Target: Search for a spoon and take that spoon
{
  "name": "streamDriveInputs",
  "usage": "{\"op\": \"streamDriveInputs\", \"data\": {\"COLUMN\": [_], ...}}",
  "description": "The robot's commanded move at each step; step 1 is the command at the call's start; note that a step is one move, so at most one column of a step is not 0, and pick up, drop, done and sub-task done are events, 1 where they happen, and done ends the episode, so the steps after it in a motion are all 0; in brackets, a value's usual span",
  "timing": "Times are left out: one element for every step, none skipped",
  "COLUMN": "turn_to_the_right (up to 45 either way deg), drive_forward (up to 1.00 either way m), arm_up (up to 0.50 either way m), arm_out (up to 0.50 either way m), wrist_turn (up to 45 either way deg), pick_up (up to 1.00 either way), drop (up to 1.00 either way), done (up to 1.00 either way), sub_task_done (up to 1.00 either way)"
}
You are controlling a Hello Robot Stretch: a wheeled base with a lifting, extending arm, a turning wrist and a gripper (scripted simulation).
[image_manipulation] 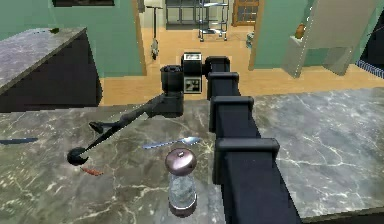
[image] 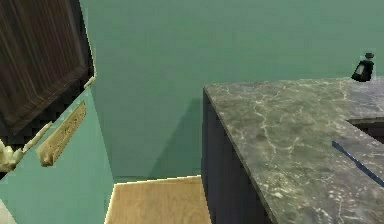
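Forward view: dark marble bench (image: pixel 290 130) runs in from the right, cut off by the right and bottom edges. Small dark bottle (image: pixel 363 68) at its far corner, too small to tell more. A bluish strip (image: pixel 358 160) on the bench is clipped by the right edge; can't say what it is. Dark cabinet door (image: pixel 40 60) top left, partly out of frame.

Arm side view: domed shaker (image_manipulation: pixel 181 180) stands upright on the bench and is my reference. The spoon (image_manipulation: pixel 170 144) lies flat just beyond the shaker, a slim silvery piece. Its long axis runs almost straight across the picture, with the right end slightly farther out and close to the arm (image_manipulation: pixel 240 150). The right end is the bowl. The claw (image_manipulation: pixel 88 142) is beyond and left of the shaker, fingers angled down-left, tips well left of the spoon. Can't tell how wide the claw stands or whether it has hold of anything. A small red bit (image_manipulation: pixel 92 170) lies left of the shaker, unidentifiable. A bluish sliver (image_manipulation: pixel 12 141) far left of the shaker is cut by the frame edge.
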Motion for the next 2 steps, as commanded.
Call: {"op": "streamDriveInputs", "data": {"turn_to_the_right": [0.0, 0.0], "drive_forward": [0.0, 0.0], "arm_up": [0.0, 0.0], "arm_out": [0.0, 0.0], "wrist_turn": [45.0, 9.0], "pick_up": [0.0, 0.0], "drop": [0.0, 0.0], "done": [0.0, 0.0], "sub_task_done": [0.0, 0.0]}}
